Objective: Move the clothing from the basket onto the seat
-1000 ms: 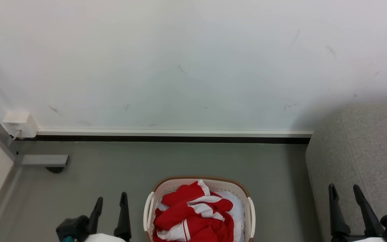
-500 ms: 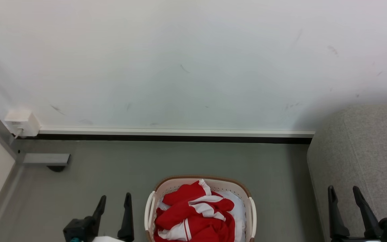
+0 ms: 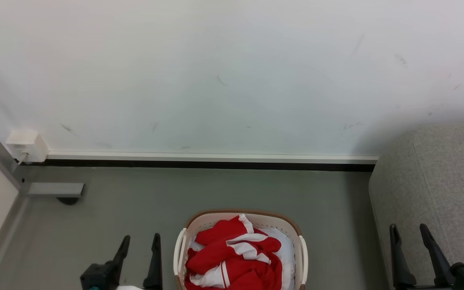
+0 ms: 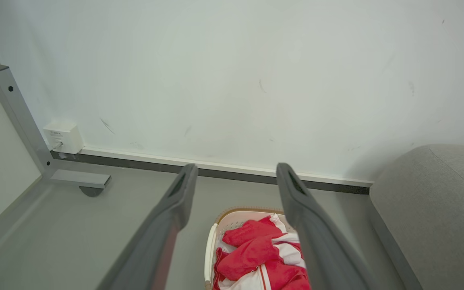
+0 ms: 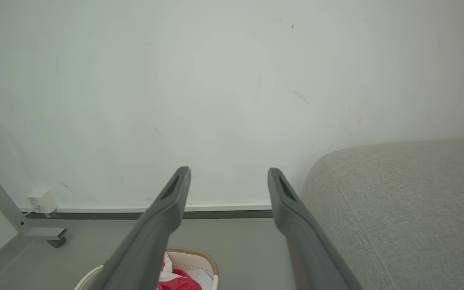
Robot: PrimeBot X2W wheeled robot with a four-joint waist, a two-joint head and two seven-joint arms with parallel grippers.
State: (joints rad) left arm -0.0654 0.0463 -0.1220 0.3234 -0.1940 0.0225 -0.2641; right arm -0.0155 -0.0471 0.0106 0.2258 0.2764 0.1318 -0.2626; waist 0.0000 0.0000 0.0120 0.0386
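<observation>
Red clothing lies crumpled in the basket, between the left gripper and the right gripper, both spread and empty. The heap's long axis runs toward the wall, with a white-trimmed corner pointing that way. One gripper should probably pinch a raised fold mid-heap, then carry it right to the seat.

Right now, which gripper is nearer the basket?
Left. The left gripper hangs open just beside the basket, on its left, not touching. The right gripper, also open, is farther off across a strip of floor, in front of the sofa.
</observation>
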